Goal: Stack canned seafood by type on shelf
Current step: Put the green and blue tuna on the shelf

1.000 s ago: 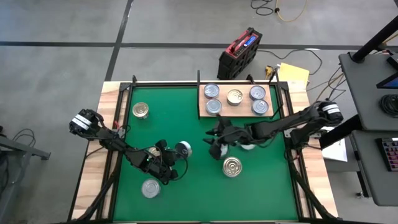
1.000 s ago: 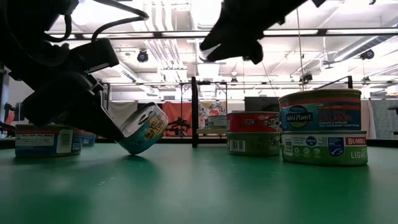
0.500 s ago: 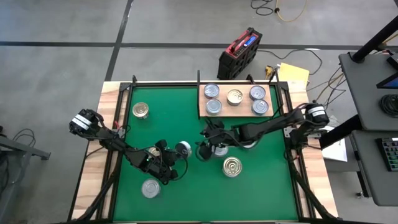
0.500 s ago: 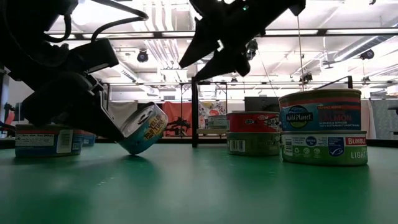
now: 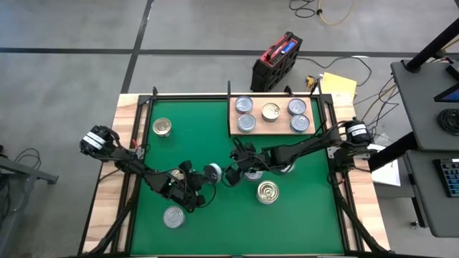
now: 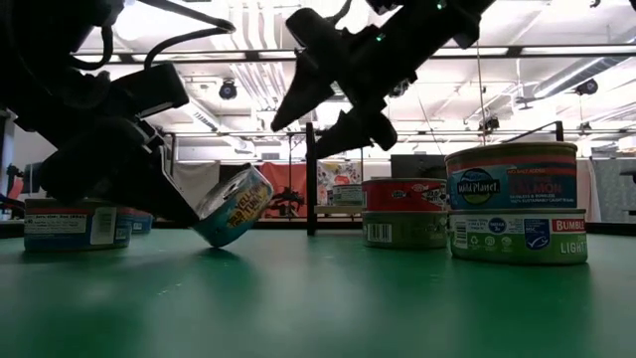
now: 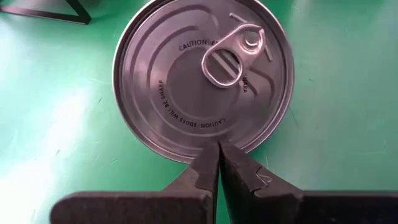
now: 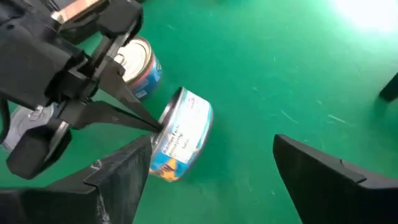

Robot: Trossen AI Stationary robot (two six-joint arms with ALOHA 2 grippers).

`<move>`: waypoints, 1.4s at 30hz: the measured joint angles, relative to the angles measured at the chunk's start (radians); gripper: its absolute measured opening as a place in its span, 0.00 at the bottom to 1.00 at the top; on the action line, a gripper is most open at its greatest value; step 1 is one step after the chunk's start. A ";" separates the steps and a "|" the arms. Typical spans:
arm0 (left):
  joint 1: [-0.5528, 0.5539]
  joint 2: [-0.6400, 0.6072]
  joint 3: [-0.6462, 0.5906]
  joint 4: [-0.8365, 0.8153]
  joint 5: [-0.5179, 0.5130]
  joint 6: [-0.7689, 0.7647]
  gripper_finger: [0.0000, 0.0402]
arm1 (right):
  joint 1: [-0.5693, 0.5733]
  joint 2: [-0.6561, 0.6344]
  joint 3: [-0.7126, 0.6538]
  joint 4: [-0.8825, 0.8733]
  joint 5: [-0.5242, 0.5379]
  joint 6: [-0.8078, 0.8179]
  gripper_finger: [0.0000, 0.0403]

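A blue-sided can (image 5: 212, 170) with a silvery pull-tab lid (image 7: 202, 74) stands tilted on the green mat, resting on its lower edge (image 6: 221, 239). My left gripper (image 5: 202, 178) is shut, its tips at the lid's rim. My right gripper (image 5: 229, 175) hangs open just above and to the right of that can (image 8: 183, 134), touching nothing; in the low view my right gripper (image 6: 313, 119) has its fingers spread. The pale wooden shelf (image 5: 233, 122) at the back carries several cans lying flat. My left gripper touches the tilted can with its shut fingertips (image 7: 219, 152) at the lid's rim (image 7: 214, 138). The fingers slant down from the table's near left. The can leans with its lid facing the gripper and its lower edge on the mat.
Single cans lie on the mat at the far left (image 5: 163, 127), the near left (image 5: 173, 216) and right of centre (image 5: 267, 191). Two-high stacks (image 6: 512, 204) (image 6: 402, 214) stand near my right arm. A red case (image 5: 276, 61) lies beyond the table.
My right gripper has come down and toward the table's left, closing on the tilted can, has rolled somewhat, and its fingers have opened wide. My left gripper and the tilted can have kept still.
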 joint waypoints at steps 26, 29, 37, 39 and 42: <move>-0.003 0.000 -0.011 0.028 -0.001 0.001 0.00 | 0.000 0.091 0.000 0.171 -0.105 0.067 0.88; -0.003 0.000 -0.012 0.035 -0.003 0.005 0.00 | 0.000 0.097 0.000 0.178 -0.104 0.074 0.88; -0.003 0.000 -0.014 0.052 -0.004 0.007 0.00 | -0.009 0.128 0.014 0.194 -0.105 0.073 0.88; -0.003 0.000 -0.016 0.055 -0.004 0.007 0.00 | -0.011 0.131 0.018 0.184 -0.105 0.071 0.88; -0.003 0.001 -0.017 0.057 -0.003 0.006 0.00 | -0.013 0.138 0.030 0.183 -0.106 0.068 0.88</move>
